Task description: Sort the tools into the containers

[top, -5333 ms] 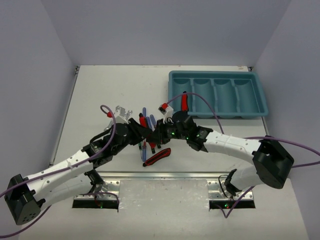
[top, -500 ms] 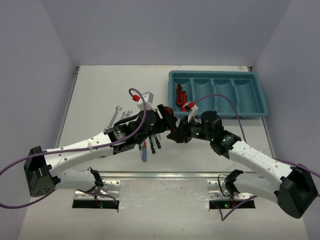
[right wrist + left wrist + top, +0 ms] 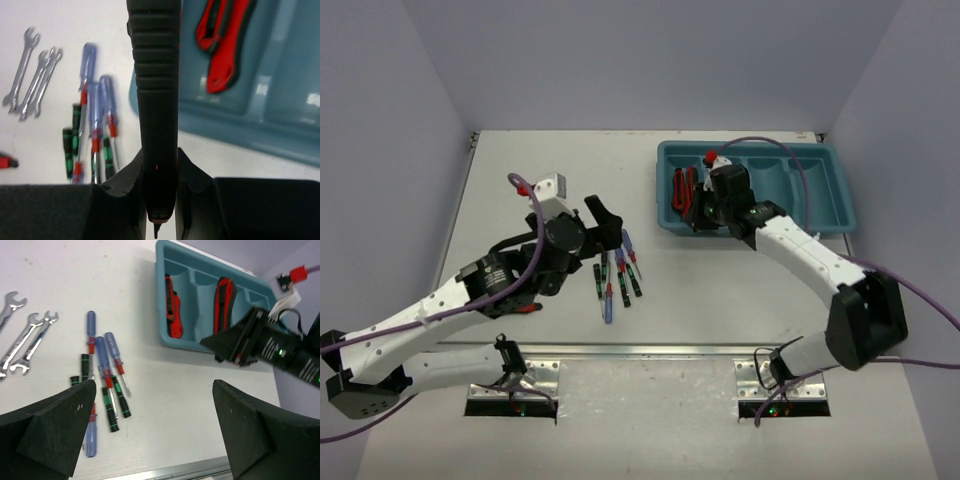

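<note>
teal tray [image 3: 800, 226] sits at the far right of the table [image 3: 520, 170], four long compartments side by side. one red-and-black knife [image 3: 171, 307] already lies in the leftmost compartment. the right gripper [image 3: 159, 172] is over that same end of the tray, fingers pinched on a second knife [image 3: 154, 75] by its black ribbed back. it sticks out over the tray's left end, just beside the first one — can't tell if it touches the tray. left gripper [image 3: 154, 390] hovers over the table with its fingers spread wide, holding nothing. under it, left of the tray, blue-handled screwdrivers [image 3: 102, 357] lie mixed with short black-and-green screwdrivers [image 3: 120, 397] in one loose bunch — the silver wrenches [image 3: 27, 337] are further left.
</note>
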